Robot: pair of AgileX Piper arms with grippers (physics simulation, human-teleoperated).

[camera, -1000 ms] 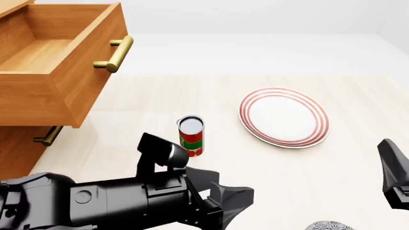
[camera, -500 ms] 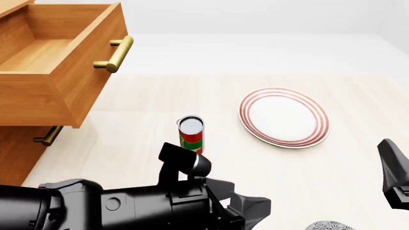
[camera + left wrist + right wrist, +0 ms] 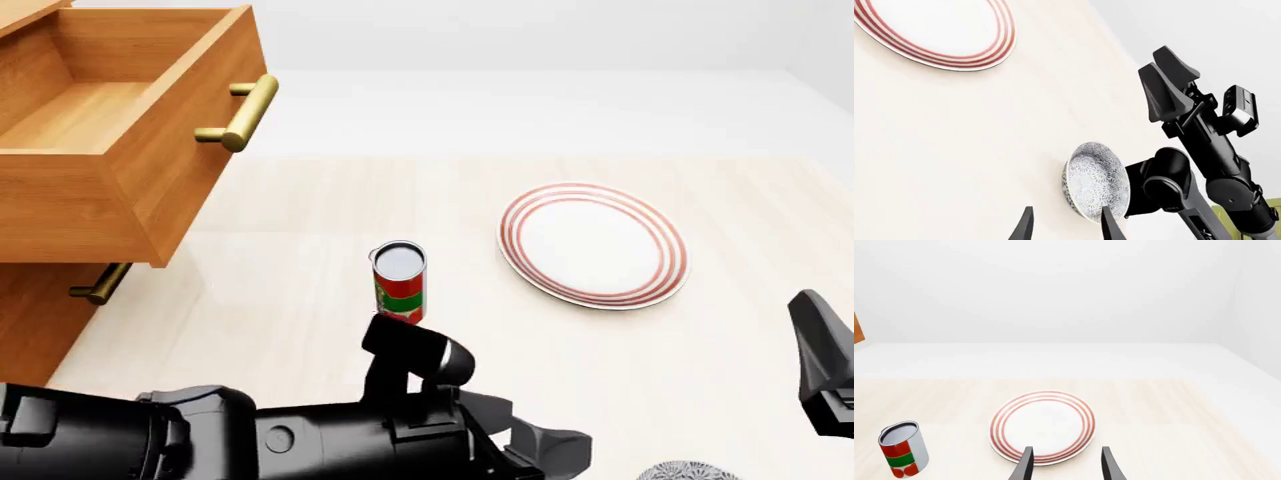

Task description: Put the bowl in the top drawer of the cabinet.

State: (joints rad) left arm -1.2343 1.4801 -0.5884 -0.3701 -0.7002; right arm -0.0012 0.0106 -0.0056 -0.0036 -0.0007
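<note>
can (image 3: 399,284) label – unreadable

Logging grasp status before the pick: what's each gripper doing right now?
Left gripper: open, empty, with the bowl just ahead.
Right gripper: open, empty, facing the plate.

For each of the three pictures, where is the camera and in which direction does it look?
Front view: above and behind the arms, facing forward over the table; left arm shows below.
Left wrist view: behind the left gripper, facing the bowl; the right arm crosses it.
Right wrist view: behind the right gripper, facing the plate.
All three share the plate.
</note>
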